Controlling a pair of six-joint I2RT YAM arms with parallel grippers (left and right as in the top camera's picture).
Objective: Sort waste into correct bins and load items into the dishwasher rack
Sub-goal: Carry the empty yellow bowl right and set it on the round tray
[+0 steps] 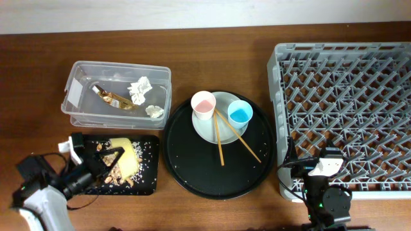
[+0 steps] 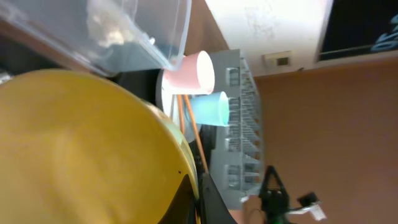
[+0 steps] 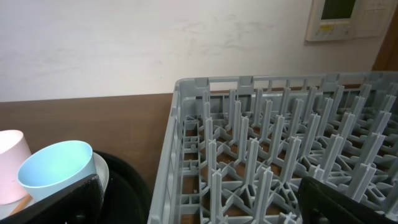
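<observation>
The yellow bowl (image 1: 128,154) sits at about 8 o'clock on the bench (image 1: 212,51), tipped on edge over the shallow black tray (image 1: 149,183). My left pincer (image 1: 110,157) looks clamped on its rim. I take the tilt to be deliberate, a way to shed the food scraps (image 1: 119,181), which lie scattered in the tray beneath it. In the left wrist view the bowl fills most of the left half, so I cannot tell whether any crumbs cling inside, and only one dark finger shows at the bottom edge.

At 12 o'clock from the bowl, the clear tub (image 1: 164,74) holds a tissue ball (image 1: 139,88) and the gold wrapper (image 1: 115,99), so I judge the dry waste sorted.

At 3 o'clock, the round black tray (image 1: 192,179) carries the plate (image 1: 221,125), with the pink cup (image 1: 203,104), blue cup (image 1: 239,113) and chopsticks (image 1: 219,141) on it.

Furthest right, the dishwasher rack (image 1: 347,83) has nothing loaded that I can see. My right pincer (image 3: 200,183) waits at the rack's near left corner with its jaws wide apart and nothing between them. The rack's right side is cut off.
</observation>
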